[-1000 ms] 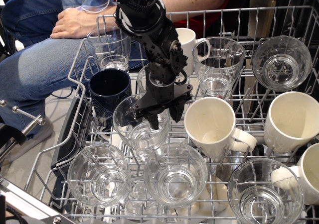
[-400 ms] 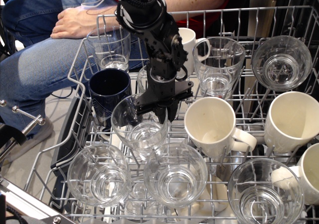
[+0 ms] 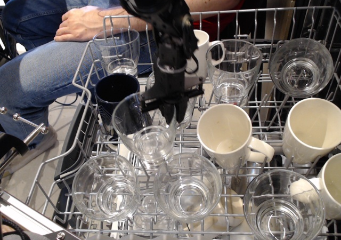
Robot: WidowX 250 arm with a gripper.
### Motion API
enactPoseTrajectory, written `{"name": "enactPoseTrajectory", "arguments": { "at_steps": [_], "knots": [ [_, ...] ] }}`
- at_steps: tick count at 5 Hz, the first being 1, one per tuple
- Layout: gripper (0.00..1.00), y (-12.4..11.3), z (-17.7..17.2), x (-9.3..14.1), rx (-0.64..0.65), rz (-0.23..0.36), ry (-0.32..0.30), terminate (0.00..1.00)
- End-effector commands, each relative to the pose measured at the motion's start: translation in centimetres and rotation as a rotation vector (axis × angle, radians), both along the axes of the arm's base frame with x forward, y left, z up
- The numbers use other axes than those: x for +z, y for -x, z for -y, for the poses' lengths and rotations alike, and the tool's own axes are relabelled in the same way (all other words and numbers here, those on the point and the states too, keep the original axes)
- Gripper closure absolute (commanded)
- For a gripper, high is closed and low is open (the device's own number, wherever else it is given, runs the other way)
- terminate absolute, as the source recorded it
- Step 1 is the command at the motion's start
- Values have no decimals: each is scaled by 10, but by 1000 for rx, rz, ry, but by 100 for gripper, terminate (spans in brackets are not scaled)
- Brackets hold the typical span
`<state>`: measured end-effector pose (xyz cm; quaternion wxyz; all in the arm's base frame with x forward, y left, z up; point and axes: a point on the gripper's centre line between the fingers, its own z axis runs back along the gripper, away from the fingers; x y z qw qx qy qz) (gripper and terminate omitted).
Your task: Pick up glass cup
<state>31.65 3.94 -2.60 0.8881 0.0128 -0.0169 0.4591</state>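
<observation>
The glass cup (image 3: pixel 139 129) is a clear smooth tumbler in the left middle of the wire dish rack (image 3: pixel 83 68). It sits raised and tilted a little above the rack wires. My black gripper (image 3: pixel 168 111) comes down from above and is shut on the cup's right rim, one finger inside and one outside. The arm hides a further glass behind the cup.
A dark blue mug (image 3: pixel 114 94) stands just left of the cup. Clear glasses (image 3: pixel 105 188) (image 3: pixel 187 188) stand in front, a white mug (image 3: pixel 226 134) to the right, a handled white mug (image 3: pixel 233 69) behind. A person's hand (image 3: pixel 80 24) rests beyond the rack.
The gripper has risen and shifted slightly left with the glass cup in it. The cup now stands higher than it did a second ago.
</observation>
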Motion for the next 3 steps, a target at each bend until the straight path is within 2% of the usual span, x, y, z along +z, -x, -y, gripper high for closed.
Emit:
{"name": "enactPoseTrajectory", "arguments": {
  "at_steps": [1,2,3],
  "knots": [
    [100,7,5,96,-122,101,-31,0],
    [100,8,3,134,-152,101,-22,0],
    [100,3,-1,158,-190,101,-42,0]
  ]
}}
